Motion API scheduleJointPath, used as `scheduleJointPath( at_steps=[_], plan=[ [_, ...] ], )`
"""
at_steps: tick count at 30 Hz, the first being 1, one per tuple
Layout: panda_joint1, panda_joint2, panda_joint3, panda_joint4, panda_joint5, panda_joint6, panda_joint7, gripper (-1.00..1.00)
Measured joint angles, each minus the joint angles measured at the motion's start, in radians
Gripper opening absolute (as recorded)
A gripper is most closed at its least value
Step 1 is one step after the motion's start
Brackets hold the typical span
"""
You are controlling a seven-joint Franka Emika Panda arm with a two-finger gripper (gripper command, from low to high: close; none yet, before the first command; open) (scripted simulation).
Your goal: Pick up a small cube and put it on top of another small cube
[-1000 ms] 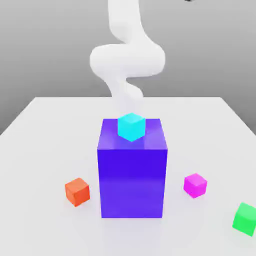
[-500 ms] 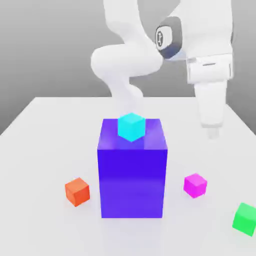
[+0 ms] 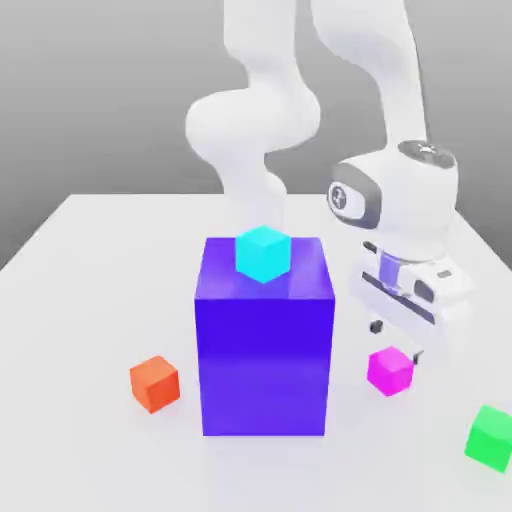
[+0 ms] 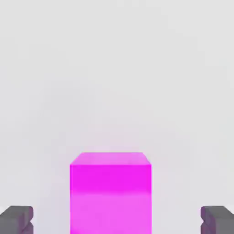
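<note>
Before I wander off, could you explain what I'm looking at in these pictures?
The white machine is a robot arm, ending in a gripper, a hand with two fingers. One picture comes from a camera standing off the arm; the other from a camera on the hand.

On the pale table stands a big blue-violet block with a cyan cube on top. Toward the exterior view's left is an orange cube; toward its right, a magenta cube and a green cube.

Nothing is held: the fingers are open, with the magenta cube between them in the hand view. Probably it will be picked up next, then stacked on another small cube.
</note>
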Motion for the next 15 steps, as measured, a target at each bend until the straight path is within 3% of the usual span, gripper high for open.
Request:
scheduleJointPath(
  at_steps=[2,3,10,15],
  plan=[
    [-0.004,0.072,0.004,0.013,0.003,0.059,-0.003,0.00],
    [-0.005,0.100,0.006,0.018,0.003,0.081,-0.004,-1.00],
    [-0.005,0.103,0.005,0.019,0.003,0.081,-0.003,-1.00],
    [0.000,-0.054,-0.001,-0.010,-0.004,-0.046,0.002,-1.00]
  ],
)
